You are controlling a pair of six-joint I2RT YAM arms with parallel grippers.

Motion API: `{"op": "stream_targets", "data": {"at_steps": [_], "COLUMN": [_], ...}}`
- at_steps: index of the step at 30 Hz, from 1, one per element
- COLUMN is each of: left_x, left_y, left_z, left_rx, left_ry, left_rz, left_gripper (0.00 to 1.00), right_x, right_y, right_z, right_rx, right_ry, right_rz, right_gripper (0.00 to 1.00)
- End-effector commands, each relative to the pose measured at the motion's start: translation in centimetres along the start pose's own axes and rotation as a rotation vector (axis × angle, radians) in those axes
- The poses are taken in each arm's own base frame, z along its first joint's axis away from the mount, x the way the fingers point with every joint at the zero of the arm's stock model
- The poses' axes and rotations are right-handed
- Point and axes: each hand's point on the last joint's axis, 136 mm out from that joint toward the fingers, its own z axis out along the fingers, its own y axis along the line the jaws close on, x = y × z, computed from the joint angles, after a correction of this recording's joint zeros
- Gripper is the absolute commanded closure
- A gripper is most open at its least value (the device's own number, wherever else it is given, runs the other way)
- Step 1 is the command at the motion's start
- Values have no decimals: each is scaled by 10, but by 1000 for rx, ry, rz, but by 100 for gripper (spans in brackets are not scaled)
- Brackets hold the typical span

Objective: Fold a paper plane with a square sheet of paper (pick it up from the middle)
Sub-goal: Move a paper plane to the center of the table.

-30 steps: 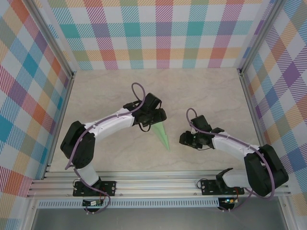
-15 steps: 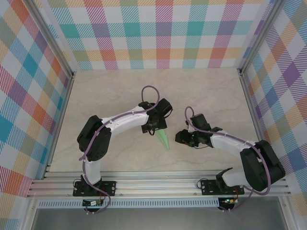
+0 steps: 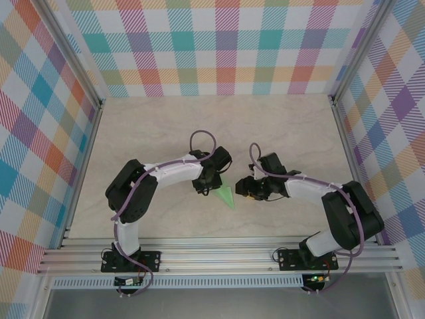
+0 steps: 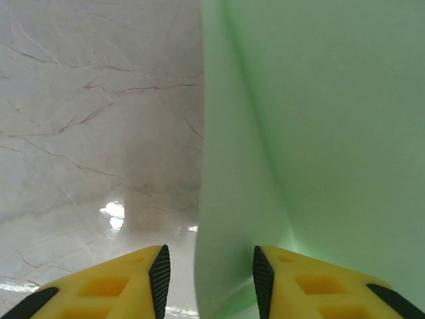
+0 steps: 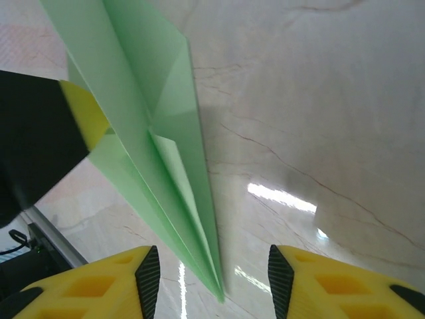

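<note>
Paper plane [image 3: 228, 196] lies on the marbled table [image 3: 146, 133], a narrow pale-green dart with its point toward the arm bases and its wide end away from them. Left gripper [image 3: 214, 186] sits at the plane's wide end, partly over it; right gripper [image 3: 244, 191] is just beside the plane's other flank, so the plane is between the 2. Left wrist view: the plane [image 4: 319, 133] fills the right half, bare table [image 4: 86, 100] left of it. Left gripper [image 4: 207, 282] has its 2 yellow fingers parted by a clear gap; a folded edge of the plane runs down into that gap, close against the right-hand finger. Nothing looks pinched, though I cannot tell whether that finger touches the paper. Right wrist view: the plane [image 5: 166, 166] runs diagonally down from the upper left, with layered folds and a long centre crease. Its point ends in the gap of the right gripper [image 5: 214, 279], whose fingers stand wide apart and touch nothing. The left gripper's yellow-tipped finger [image 5: 83, 113] rests against the plane's wide end. Glossy table [image 5: 319, 80] lies to the plane's right.
</note>
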Motion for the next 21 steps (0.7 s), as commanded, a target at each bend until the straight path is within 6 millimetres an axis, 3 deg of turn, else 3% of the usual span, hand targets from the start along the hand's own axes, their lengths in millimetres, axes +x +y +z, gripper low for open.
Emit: {"op": "stream_targets", "data": {"at_steps": [1, 11, 21], "left_x": [-7, -7, -6], "left_y": [-2, 2, 4], "left_z": [-18, -18, -17], "left_rx": [67, 73, 77], "left_ry": [-29, -32, -31], "left_rz": [-35, -34, -38], "left_gripper": [62, 64, 64], "right_x": [-5, -15, -12], "right_y": [17, 28, 39], "right_z": [5, 28, 38], "right_rx": [-61, -67, -87], "right_ry": [33, 111, 145], "right_rz": [-60, -91, -126], "right_gripper": [49, 45, 49]}}
